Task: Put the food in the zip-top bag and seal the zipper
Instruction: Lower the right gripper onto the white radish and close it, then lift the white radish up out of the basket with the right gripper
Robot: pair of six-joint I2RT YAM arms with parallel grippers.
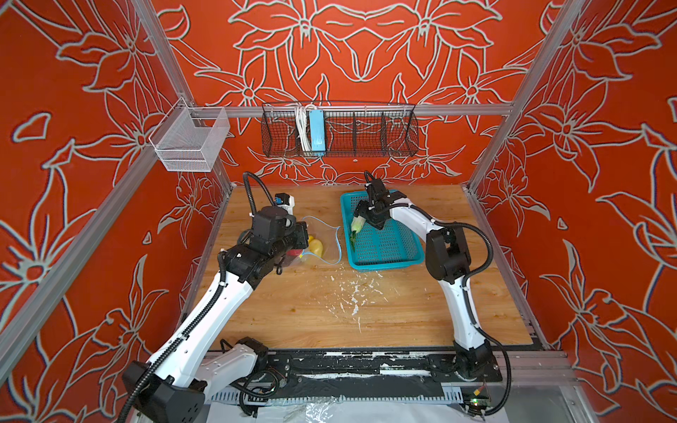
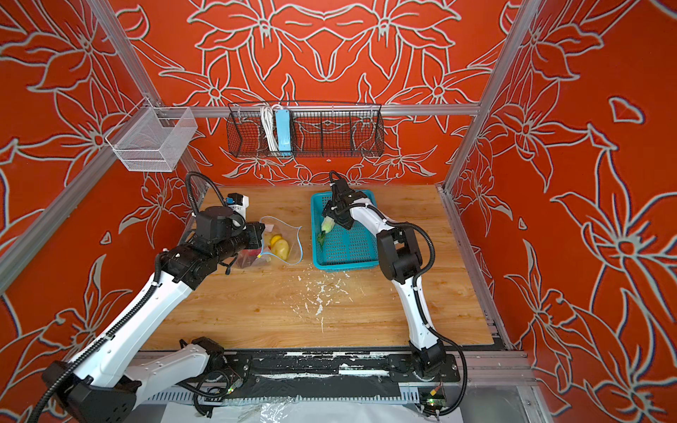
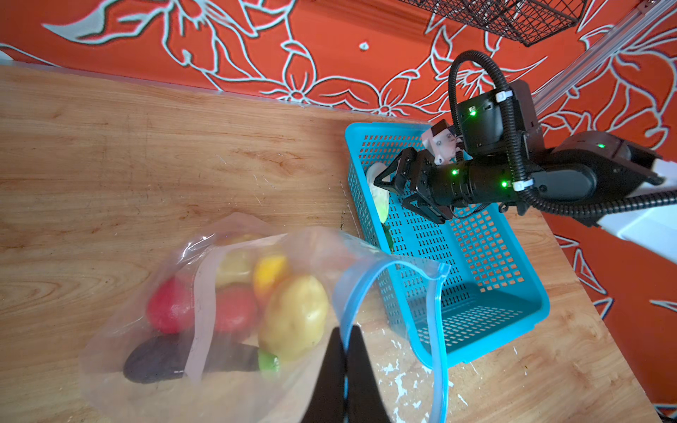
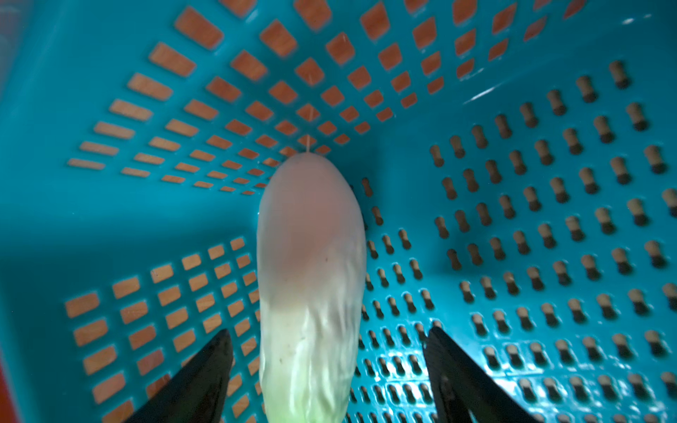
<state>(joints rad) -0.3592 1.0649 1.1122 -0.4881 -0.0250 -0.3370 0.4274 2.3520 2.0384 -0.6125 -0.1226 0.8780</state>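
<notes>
Entry: last piece, pickup from the basket.

- Leafy vegetable (image 4: 311, 274): the only food left in the teal basket (image 1: 388, 241). It lies against the basket wall on the bag side, near the basket's far end.
- Right gripper (image 4: 329, 329): down inside the basket with its jaws open. They straddle the vegetable, one to each side, with a gap on both sides and no contact visible.
- Key relation: in the right wrist view the vegetable's long axis runs down the gap between the jaws. The white end points away from the wrist and the green end toward it. Closing should therefore pinch across the narrow width. Judged well lined up, though slightly nearer one jaw.
- Zip-top bag (image 3: 110, 366): on the desk (image 1: 366, 322) just beside that same basket wall, with its mouth gaping toward the basket. Whether it touches the wall I cannot tell.
- Bag contents: a potato (image 3: 293, 318), a tomato (image 3: 170, 305) and the eggplant (image 3: 157, 360), along with other pieces.
- Left gripper (image 3: 346, 329): jaws clamped shut on the bag's mouth edge at the zipper (image 3: 441, 348), propping it open.
- Nearer arm: the right, clearly. The left is outside the basket and busy with the bag.
- Risk (judgement): the basket wall sits close to one jaw and may foul the close. The carry over that wall into the mouth is short.
</notes>
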